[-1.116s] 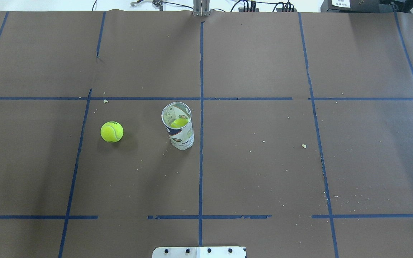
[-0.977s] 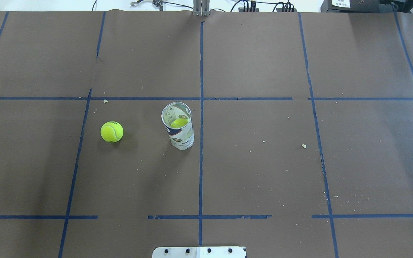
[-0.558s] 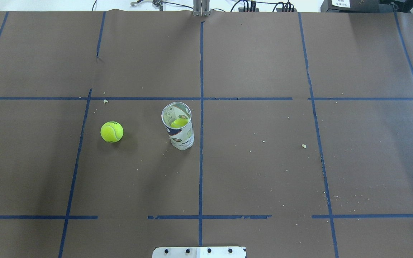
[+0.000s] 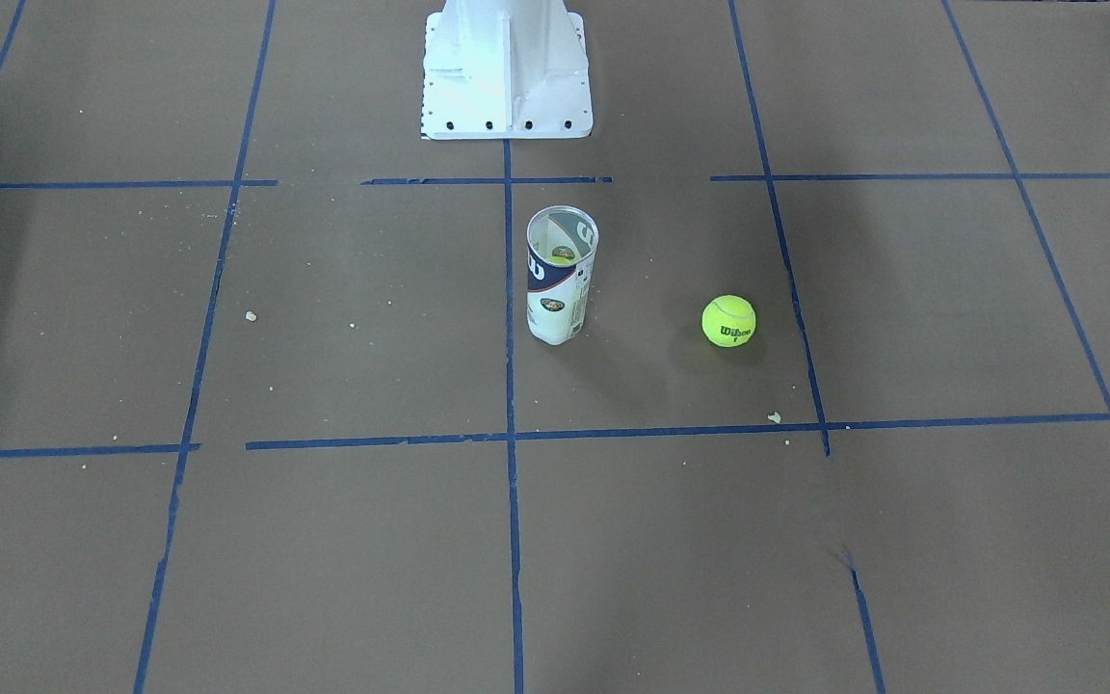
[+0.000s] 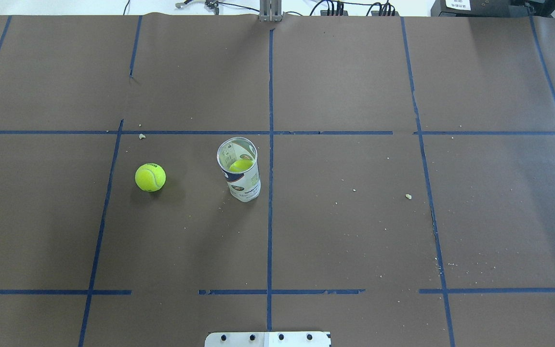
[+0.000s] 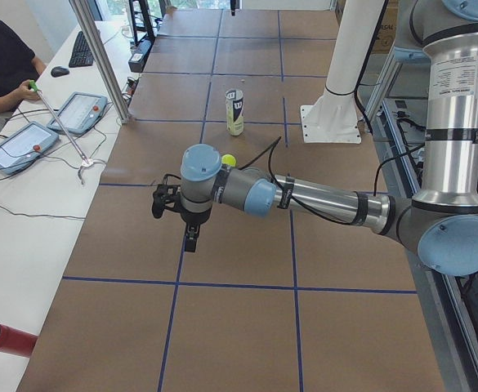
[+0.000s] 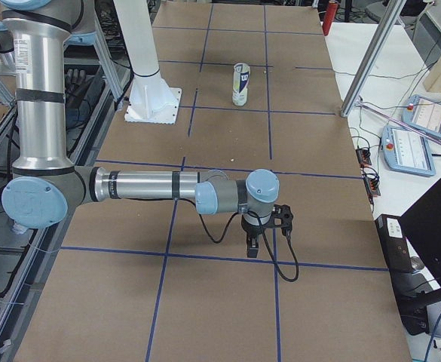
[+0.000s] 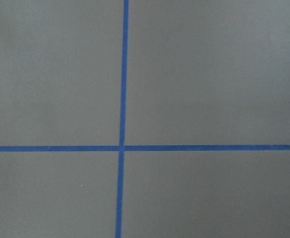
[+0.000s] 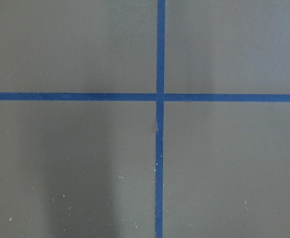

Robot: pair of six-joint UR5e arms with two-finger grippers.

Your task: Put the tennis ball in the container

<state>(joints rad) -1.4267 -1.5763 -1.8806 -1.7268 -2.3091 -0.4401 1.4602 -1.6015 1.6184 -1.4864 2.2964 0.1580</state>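
A yellow-green tennis ball [image 5: 150,177] lies on the brown table cover, also visible as the tennis ball [image 4: 728,321] with its Wilson lettering facing the front camera. The clear container [image 5: 240,176] stands upright a short way to the ball's right, with another ball [image 5: 240,165] inside it. In the front view, the container [image 4: 560,275] shows its navy-and-white label. My left gripper [image 6: 189,241] hangs over the table's left end, far from the ball. My right gripper [image 7: 254,245] hangs over the right end. Whether either is open or shut I cannot tell.
The white robot base [image 4: 507,67] stands on my side of the container. Blue tape lines grid the cover and small crumbs are scattered on it. An operator [image 6: 2,65] sits at tablets beside the table's far long side, and a red tube [image 6: 6,339] lies there.
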